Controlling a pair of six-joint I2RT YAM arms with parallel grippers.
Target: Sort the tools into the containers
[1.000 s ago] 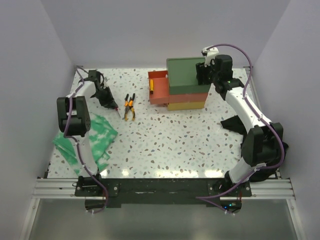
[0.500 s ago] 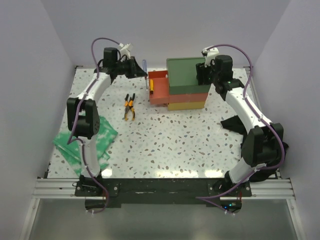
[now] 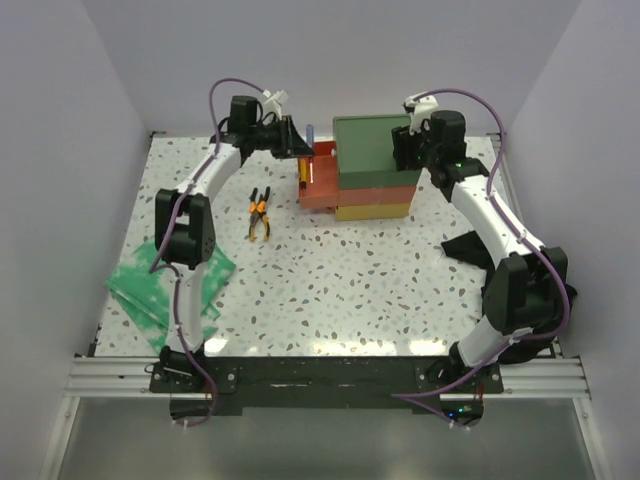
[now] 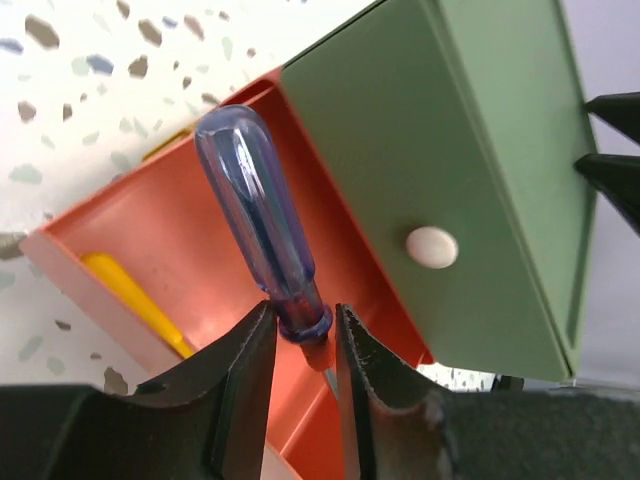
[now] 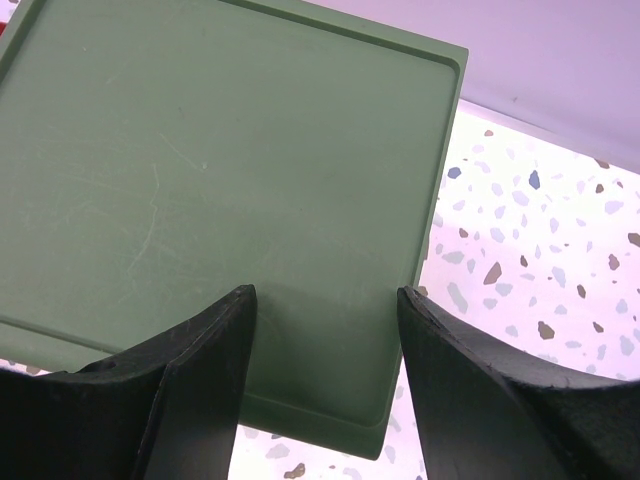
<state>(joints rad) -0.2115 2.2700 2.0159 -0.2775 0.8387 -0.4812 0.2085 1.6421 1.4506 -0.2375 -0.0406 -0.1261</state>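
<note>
Centrally, translucent blue rounded screwdriver (image 4: 250,200), boxy orange drawer (image 4: 165,225)

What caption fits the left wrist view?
Left claw holding a blue-handled screwdriver over the open red-orange drawer.

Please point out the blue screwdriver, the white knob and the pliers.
Blue translucent plastic screwdriver (image 4: 250,215): left wrist view, middle of handle.
White round knob (image 4: 432,246): left wrist view, its centre.
Orange-and-black pliers (image 3: 259,212): top view, the middle.

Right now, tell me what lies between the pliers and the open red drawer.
Only bare speckled table; the top view shows nothing between the pliers and the red drawer.
</note>
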